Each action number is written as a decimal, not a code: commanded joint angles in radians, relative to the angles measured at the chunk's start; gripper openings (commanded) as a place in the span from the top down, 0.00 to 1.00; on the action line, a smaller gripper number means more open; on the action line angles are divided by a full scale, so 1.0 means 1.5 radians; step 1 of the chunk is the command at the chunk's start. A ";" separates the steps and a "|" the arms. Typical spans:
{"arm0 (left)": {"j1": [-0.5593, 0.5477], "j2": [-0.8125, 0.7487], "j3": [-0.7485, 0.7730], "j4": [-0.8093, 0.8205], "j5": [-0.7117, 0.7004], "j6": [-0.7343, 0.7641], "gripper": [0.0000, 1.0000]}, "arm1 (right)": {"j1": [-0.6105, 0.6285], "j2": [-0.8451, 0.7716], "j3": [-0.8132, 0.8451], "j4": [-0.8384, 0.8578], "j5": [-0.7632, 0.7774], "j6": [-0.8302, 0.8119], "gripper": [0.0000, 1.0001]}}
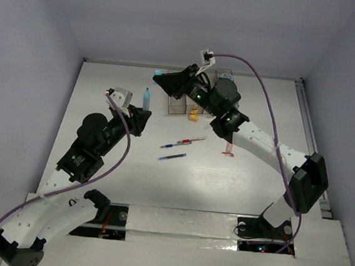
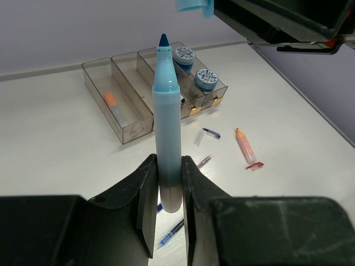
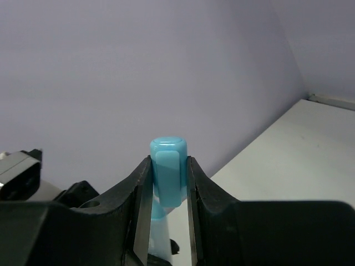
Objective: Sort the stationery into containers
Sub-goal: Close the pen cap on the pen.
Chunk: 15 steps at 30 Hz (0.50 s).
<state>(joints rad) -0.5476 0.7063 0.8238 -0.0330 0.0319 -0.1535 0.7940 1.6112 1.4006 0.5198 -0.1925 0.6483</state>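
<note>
Left hand (image 2: 168, 177) — pinching blue marker (image 2: 167, 100) upright | right hand (image 3: 167, 183) — pinching blue cap (image 3: 167, 151)

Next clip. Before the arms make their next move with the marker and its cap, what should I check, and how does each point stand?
1. Grip of the left gripper on the marker: ok, clamped at its rear end, tip up.
2. Grip of the right gripper on the cap: ok, between both fingers.
3. Cap lined up with the tip: not ok; in the left wrist view it sits above and to the right.
4. Cap's open end facing the tip: cannot tell.
5. Room in the bins: ok, the left-end one looks empty.
</note>
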 commanded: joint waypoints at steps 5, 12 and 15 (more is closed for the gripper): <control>0.005 0.007 -0.004 0.037 0.005 0.004 1.00 | 0.022 0.011 0.029 0.059 -0.022 0.010 1.00; 0.005 0.010 -0.003 0.035 0.004 0.004 1.00 | 0.034 0.025 0.032 0.054 -0.024 0.003 1.00; 0.005 0.010 -0.003 0.035 0.002 0.004 1.00 | 0.034 0.028 0.033 0.052 -0.023 -0.001 1.00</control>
<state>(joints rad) -0.5476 0.7254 0.8238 -0.0334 0.0322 -0.1535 0.8326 1.6485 1.4055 0.5465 -0.2180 0.6582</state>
